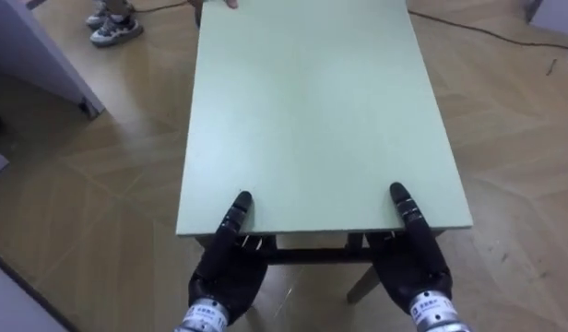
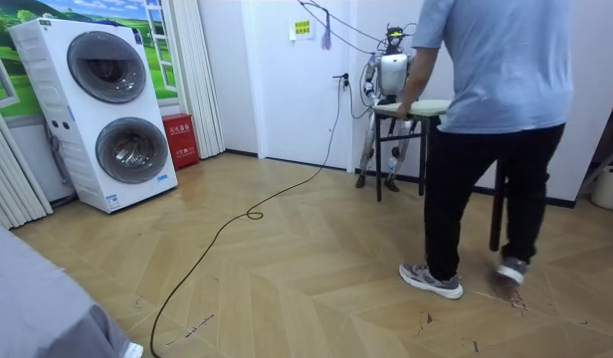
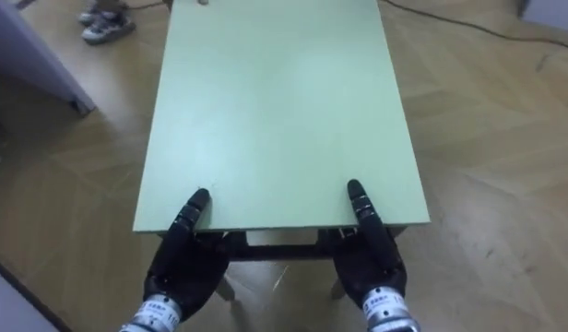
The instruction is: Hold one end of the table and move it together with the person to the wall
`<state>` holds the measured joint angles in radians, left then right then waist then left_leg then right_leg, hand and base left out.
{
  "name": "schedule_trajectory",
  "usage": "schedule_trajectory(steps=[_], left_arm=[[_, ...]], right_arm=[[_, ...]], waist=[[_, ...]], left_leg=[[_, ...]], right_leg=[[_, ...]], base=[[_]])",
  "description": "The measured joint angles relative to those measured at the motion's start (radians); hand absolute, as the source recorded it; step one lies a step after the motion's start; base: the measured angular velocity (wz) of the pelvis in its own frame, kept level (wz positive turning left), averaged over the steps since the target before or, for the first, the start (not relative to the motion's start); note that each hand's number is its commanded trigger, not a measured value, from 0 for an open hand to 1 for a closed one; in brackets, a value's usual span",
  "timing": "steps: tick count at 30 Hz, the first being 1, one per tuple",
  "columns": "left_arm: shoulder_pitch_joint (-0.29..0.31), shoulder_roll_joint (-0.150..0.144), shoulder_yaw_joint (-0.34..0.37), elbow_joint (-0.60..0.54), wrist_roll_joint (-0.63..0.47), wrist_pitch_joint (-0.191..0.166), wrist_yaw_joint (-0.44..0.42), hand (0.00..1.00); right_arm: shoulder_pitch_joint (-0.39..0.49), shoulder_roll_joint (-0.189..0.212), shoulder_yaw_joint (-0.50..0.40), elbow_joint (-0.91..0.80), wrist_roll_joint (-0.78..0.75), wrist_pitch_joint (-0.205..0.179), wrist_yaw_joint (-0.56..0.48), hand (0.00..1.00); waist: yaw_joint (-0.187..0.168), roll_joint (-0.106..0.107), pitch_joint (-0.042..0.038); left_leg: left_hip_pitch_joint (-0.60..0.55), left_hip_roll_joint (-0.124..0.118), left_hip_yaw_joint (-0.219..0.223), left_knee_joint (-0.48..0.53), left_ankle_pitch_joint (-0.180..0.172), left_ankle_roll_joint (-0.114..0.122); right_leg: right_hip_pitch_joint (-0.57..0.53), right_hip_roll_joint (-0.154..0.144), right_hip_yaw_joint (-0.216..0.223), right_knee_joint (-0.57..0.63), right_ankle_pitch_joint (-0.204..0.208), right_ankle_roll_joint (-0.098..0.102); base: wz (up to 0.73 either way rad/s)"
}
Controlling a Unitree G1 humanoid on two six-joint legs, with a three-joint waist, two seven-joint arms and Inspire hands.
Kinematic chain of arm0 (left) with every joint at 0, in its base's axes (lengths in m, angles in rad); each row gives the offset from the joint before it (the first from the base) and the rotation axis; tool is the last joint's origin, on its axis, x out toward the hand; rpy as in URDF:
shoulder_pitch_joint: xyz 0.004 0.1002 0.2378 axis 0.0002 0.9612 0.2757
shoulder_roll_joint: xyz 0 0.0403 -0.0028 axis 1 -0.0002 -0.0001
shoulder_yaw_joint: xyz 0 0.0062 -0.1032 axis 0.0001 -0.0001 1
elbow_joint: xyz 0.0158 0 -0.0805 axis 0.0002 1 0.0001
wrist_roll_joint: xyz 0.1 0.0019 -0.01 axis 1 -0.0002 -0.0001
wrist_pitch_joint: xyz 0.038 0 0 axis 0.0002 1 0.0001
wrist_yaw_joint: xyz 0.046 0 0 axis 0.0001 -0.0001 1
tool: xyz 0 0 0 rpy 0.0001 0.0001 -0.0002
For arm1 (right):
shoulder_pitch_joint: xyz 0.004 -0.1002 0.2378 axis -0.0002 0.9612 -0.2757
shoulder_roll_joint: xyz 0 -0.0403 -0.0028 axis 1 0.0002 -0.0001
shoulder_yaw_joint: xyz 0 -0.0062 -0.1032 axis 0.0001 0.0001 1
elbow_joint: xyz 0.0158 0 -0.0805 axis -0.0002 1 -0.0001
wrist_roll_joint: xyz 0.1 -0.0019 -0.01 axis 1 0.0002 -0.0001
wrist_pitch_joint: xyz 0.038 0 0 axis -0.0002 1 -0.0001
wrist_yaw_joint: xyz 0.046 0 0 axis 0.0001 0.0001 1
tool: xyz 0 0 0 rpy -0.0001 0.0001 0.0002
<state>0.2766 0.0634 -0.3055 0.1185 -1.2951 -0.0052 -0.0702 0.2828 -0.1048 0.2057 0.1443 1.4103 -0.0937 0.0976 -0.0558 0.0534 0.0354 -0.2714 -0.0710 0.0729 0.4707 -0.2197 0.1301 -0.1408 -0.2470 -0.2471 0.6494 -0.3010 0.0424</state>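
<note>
Firstly, left hand (image 1: 227, 272): at 7 o'clock, clamped on the near edge of the pale green rectangular table (image 1: 312, 111), thumb flat on top, palm under the rim.
Right hand (image 1: 415, 267): at 5 o'clock, clamped likewise on the same edge, near the corner.
Table: running from the hands up to 12 o'clock, above light herringbone wood floor (image 1: 514, 138).
Person (image 2: 496, 89): at the table's 12 o'clock end, holding its edge, grey shirt, black trousers, one heel lifted.
White stacked washing machines (image 2: 112, 109): at 9 o'clock in the room view, well apart.
</note>
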Motion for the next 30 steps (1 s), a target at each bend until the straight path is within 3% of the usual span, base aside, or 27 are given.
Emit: schedule_trajectory(steps=[1,2,3,4,6,7,11,16,20,23,26,29,30], left_arm=[[-0.001,0.003,0.0,-0.001,0.0,-0.004,0.0,1.0],[-0.003,0.004,-0.001,-0.003,-0.001,-0.004,0.0,1.0],[-0.009,0.009,-0.005,-0.001,0.002,-0.001,0.002,1.0],[-0.014,0.004,-0.018,-0.001,0.013,0.003,0.009,1.0],[-0.014,0.006,-0.022,-0.002,0.013,0.002,0.008,1.0],[-0.013,0.008,-0.024,-0.001,0.012,0.003,0.009,1.0],[-0.009,0.011,-0.023,-0.004,0.015,-0.006,0.011,1.0],[-0.009,0.024,-0.018,-0.037,0.039,-0.029,0.011,1.0],[-0.009,0.033,-0.009,-0.04,0.04,-0.032,0.011,1.0],[-0.008,0.036,-0.006,-0.04,0.047,-0.035,0.011,1.0],[-0.008,0.039,-0.008,-0.04,0.038,-0.034,0.013,1.0],[-0.008,0.038,-0.007,-0.039,0.037,-0.03,0.013,1.0],[-0.011,0.037,-0.007,-0.039,0.039,-0.03,0.013,1.0]], right_arm=[[0.001,0.001,0.001,-0.001,0.001,0.0,0.001,1.0],[0.001,0.002,0.004,-0.002,0.004,0.001,0.001,1.0],[0.006,0.005,0.005,-0.003,0.01,-0.009,0.004,1.0],[0.016,0.004,0.005,-0.002,0.027,-0.021,0.015,1.0],[0.016,-0.001,0.006,-0.001,0.035,-0.021,0.014,1.0],[0.016,-0.006,0.006,-0.004,0.036,-0.021,0.014,1.0],[0.015,-0.007,0.014,-0.006,0.045,-0.022,0.005,1.0],[0.003,-0.003,0.036,-0.008,0.046,-0.049,0.007,1.0],[0.003,-0.001,0.05,-0.008,0.051,-0.049,0.006,1.0],[0.004,0.011,0.052,-0.005,0.05,-0.048,0.006,1.0],[0.003,0.008,0.052,-0.005,0.051,-0.048,0.006,1.0],[0.001,0.005,0.052,-0.005,0.051,-0.049,0.007,1.0],[0.001,0.005,0.052,-0.006,0.051,-0.05,0.007,1.0]], waist=[[-0.005,0.0,0.0001],[-0.015,0.0,-0.0001],[-0.043,0.0,-0.0014],[-0.051,0.006,-0.0035],[-0.037,0.0,0.0001],[-0.008,-0.003,-0.0001],[0.041,-0.012,0.0013],[0.1,-0.02,-0.0006],[0.12,-0.021,-0.0005],[0.137,-0.02,-0.0004],[0.119,-0.021,-0.0004],[0.112,-0.021,-0.0006],[0.107,-0.021,-0.001]], left_leg=[[-0.01,-0.017,-0.04,0.005,0.003,0.003],[-0.029,-0.045,-0.099,0.019,0.016,-0.008],[-0.052,-0.071,-0.145,0.044,0.027,-0.009],[-0.069,-0.056,-0.089,0.055,0.025,-0.006],[-0.077,0.01,0.059,0.039,0.026,0.0],[-0.071,0.012,0.07,0.024,0.029,0.004],[-0.037,-0.013,0.031,-0.027,0.055,0.005],[-0.043,-0.02,-0.033,-0.047,0.076,0.004],[-0.031,-0.031,-0.065,-0.049,0.077,0.002],[-0.032,-0.041,-0.093,-0.048,0.083,0.0],[-0.033,-0.068,-0.149,-0.073,0.115,-0.003],[-0.043,-0.066,-0.125,-0.112,0.153,-0.002],[-0.045,-0.044,-0.05,-0.134,0.169,0.007]], right_leg=[[-0.019,0.032,0.035,-0.021,-0.027,-0.006],[-0.052,0.094,0.087,-0.084,-0.045,-0.007],[-0.06,0.139,0.128,-0.113,-0.016,0.003],[-0.051,0.119,0.08,-0.115,-0.024,0.001],[-0.048,0.11,0.037,-0.114,-0.029,-0.004],[-0.048,0.11,0.034,-0.114,-0.029,-0.004],[-0.008,0.115,0.009,-0.162,-0.025,0.004],[0.055,0.142,-0.044,-0.248,0.004,-0.004],[0.1,0.151,-0.064,-0.285,0.008,-0.006],[0.12,0.152,-0.105,-0.291,0.011,-0.01],[0.134,0.152,-0.135,-0.309,0.016,-0.014],[0.149,0.152,-0.197,-0.345,0.024,-0.012],[0.152,0.152,-0.228,-0.355,0.029,-0.014]], base=[[1.06],[1.16],[1.6],[1.38],[0.71],[0.27],[0.29],[0.39],[0.38],[0.42],[0.64],[0.72],[0.73]])
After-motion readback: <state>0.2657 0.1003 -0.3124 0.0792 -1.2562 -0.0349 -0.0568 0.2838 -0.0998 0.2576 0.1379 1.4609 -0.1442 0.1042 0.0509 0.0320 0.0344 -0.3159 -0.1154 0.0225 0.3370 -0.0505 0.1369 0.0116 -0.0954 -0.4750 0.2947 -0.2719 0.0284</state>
